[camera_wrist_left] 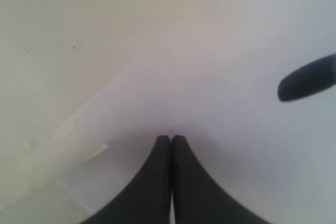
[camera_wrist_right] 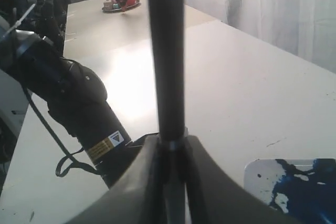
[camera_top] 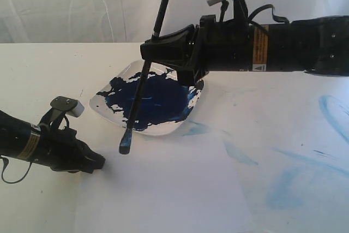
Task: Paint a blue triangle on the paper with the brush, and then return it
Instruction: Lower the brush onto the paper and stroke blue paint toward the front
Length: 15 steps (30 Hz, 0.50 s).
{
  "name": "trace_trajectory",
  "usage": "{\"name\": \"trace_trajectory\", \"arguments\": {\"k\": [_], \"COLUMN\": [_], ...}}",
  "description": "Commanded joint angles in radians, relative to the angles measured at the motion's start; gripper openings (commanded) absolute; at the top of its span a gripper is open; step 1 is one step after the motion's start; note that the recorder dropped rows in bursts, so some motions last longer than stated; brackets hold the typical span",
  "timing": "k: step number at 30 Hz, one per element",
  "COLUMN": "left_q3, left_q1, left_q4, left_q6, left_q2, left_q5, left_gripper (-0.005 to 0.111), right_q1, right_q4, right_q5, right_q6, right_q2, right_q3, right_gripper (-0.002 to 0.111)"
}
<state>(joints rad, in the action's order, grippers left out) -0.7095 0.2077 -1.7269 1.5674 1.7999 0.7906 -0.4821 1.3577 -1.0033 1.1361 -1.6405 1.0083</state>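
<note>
Where the exterior view looks on, the right gripper [camera_top: 155, 47] clamps the brush [camera_top: 139, 88]: black handle tilted, blue tip over the paper [camera_top: 163, 195], beside the dish [camera_top: 101, 107]. Left wrist: the left gripper [camera_wrist_left: 171, 139] is closed, empty. Right wrist: the arm label [camera_wrist_right: 107, 144] is unreadable.

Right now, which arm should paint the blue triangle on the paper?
The right one. The right claw grips the brush, whose blue tip hangs low near the paper. The left claw is shut and empty, down by the paper's edge.
</note>
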Motion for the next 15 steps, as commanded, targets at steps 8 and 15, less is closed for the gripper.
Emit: {"name": "trace_trajectory", "arguments": {"k": [8, 15], "left_q3": [0.004, 0.004], "left_q1": [0.004, 0.004], "left_q4": [-0.017, -0.017], "left_q6": [-0.001, -0.001], "left_q2": [0.010, 0.010], "left_q5": [-0.013, -0.013], "left_gripper": [0.000, 0.000], "right_q1": [0.000, 0.000], "right_q4": [-0.024, -0.024], "right_q5": [-0.018, 0.013], "right_q6": [-0.018, -0.017], "right_q2": [-0.087, -0.094], "right_q3": [-0.004, -0.004], "right_gripper": [0.000, 0.000]}}
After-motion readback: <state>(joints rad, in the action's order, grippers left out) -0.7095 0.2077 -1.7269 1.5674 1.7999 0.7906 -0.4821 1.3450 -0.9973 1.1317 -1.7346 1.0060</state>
